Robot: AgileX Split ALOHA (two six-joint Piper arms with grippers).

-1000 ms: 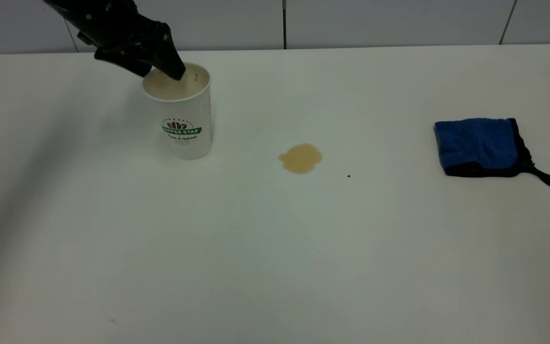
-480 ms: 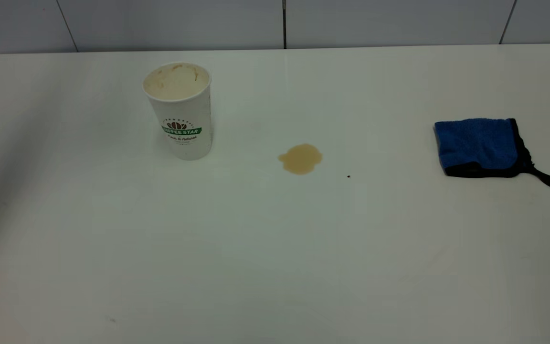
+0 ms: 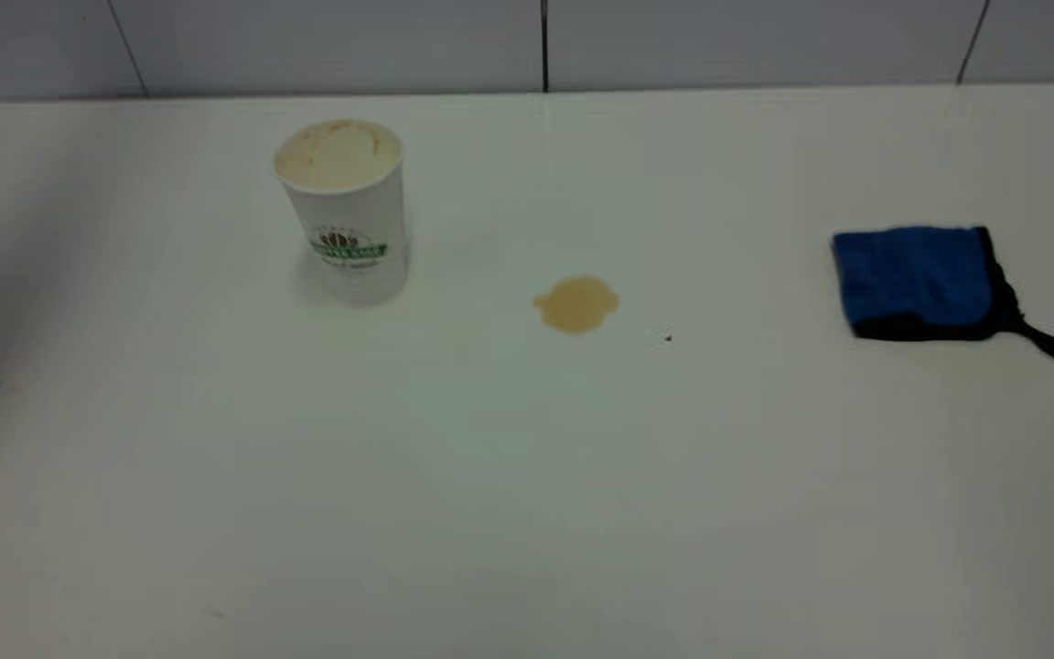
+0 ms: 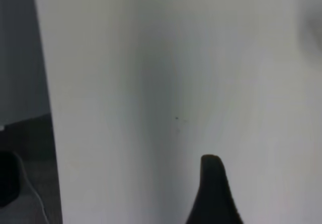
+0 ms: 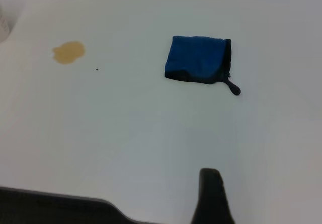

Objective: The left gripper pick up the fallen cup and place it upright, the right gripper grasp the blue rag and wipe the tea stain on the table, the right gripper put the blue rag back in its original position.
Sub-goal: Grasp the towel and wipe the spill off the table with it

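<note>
The white paper cup (image 3: 344, 212) with the green band stands upright on the table (image 3: 527, 476), back left, with nothing touching it. The tan tea stain (image 3: 575, 304) lies to its right near the middle, also in the right wrist view as the stain (image 5: 69, 52). The folded blue rag (image 3: 925, 282) with black trim lies flat at the right, rag (image 5: 198, 59). Neither arm shows in the exterior view. In the left wrist view one black fingertip (image 4: 211, 176) hangs over bare table by its edge. One right fingertip (image 5: 211, 189) hangs well short of the rag. Nothing sits in either gripper.
A tiny black speck (image 3: 668, 338) sits just right of the stain. A grey panelled wall (image 3: 545, 41) runs behind the table. The table's edge (image 4: 48, 108) and dark floor show in the left wrist view, and a dark band lies along the near edge (image 5: 55, 204) in the right wrist view.
One second ago the left gripper was at the cup's rim; it has since pulled away out of the exterior view. The cup stays upright. Stain and rag have not moved.
</note>
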